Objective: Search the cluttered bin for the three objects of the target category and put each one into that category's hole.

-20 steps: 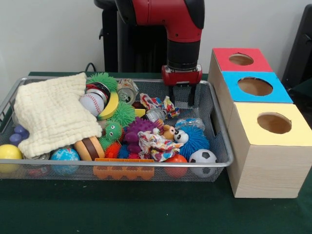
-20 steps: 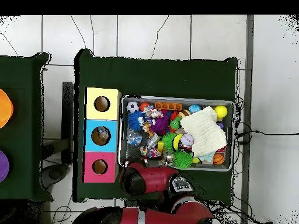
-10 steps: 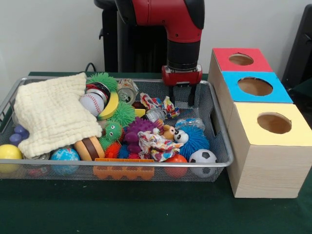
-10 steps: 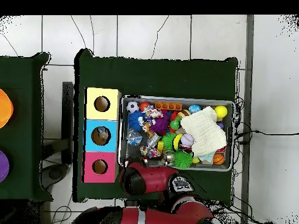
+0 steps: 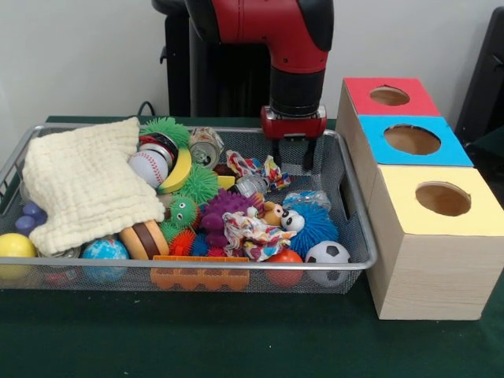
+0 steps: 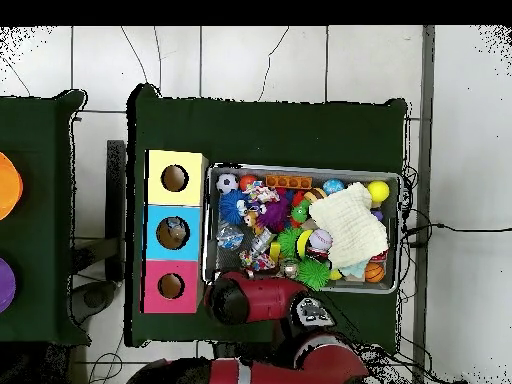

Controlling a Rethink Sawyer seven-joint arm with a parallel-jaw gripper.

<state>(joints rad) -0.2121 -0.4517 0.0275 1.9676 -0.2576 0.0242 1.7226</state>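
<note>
Green cloth covered your worktop (image 5: pixel 236 339), plain wall behind. Your arm (image 5: pixel 295 55) hung straight down over the bin (image 5: pixel 358 236), tool (image 5: pixel 294 165) spread apart, gripping nothing.

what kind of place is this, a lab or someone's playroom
Most likely a robotics lab: a robot arm's gripper hangs over a wire bin of toys beside three colour-topped boxes with holes, on a green-covered table.

Bin (image 5: pixel 358 236) left of the boxes (image 5: pixel 429 228) in front view, cloth (image 5: pixel 83 185) over toys at its left end
</note>
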